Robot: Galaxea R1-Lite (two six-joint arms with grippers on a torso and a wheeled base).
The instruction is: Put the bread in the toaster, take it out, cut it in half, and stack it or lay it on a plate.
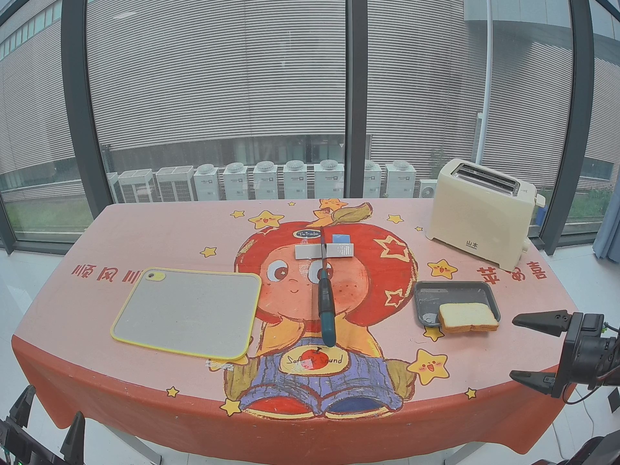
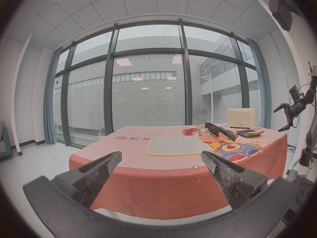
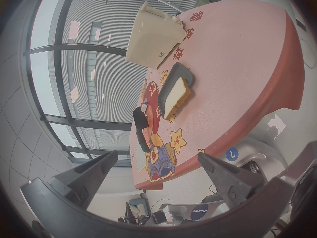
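The right pincer (image 1: pixel 515 349) is seen released, its two fingers spread wide with nothing between them. It is held just off the right near edge of the table (image 1: pixel 161 240), with the fingers pointed left toward the tray. The left pincer (image 1: pixel 50 414) is likewise released and empty, and is held low beyond the table's near left corner.

The bread (image 1: pixel 468 316), a single pale slice with a brown crust, is laid on the near right part of a dark grey tray (image 1: pixel 455 290), its near edge resting over the tray's rim. The tray is set on the right side of the table, near the right pincer but apart from it. The cream toaster (image 1: pixel 481 211) is stood upright at the far right corner, beyond the tray, with its slots facing up.

A knife (image 1: pixel 326 292) is laid in the middle of the table, its blade pointed far and resting across a small grey strip (image 1: pixel 325 250), its dark handle pointed near. A grey cutting board (image 1: pixel 187 311) with a yellow rim is laid flat on the left side, well apart from the bread, and the knife is found between the board and the tray.
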